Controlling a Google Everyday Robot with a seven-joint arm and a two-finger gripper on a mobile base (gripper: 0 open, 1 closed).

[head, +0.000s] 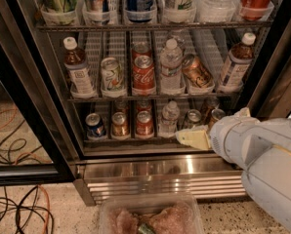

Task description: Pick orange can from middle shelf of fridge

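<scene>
The orange can [197, 72] lies tilted in its clear front cup on the middle shelf [135, 98] of the fridge [48, 106], fifth lane from the left, between a water bottle [171, 65] and a brown bottle [236, 62]. My gripper [193, 138] is at the end of the white arm [262, 155] coming in from the lower right. It hangs in front of the bottom shelf, below the orange can and apart from it. Nothing shows in its grasp.
On the middle shelf also stand a red Coca-Cola can [143, 75], a white-and-green can [112, 75] and a brown bottle [77, 65]. Several cans fill the bottom shelf [126, 140]. The steel louvred base [150, 177] sits below. Cables [18, 208] lie at the lower left.
</scene>
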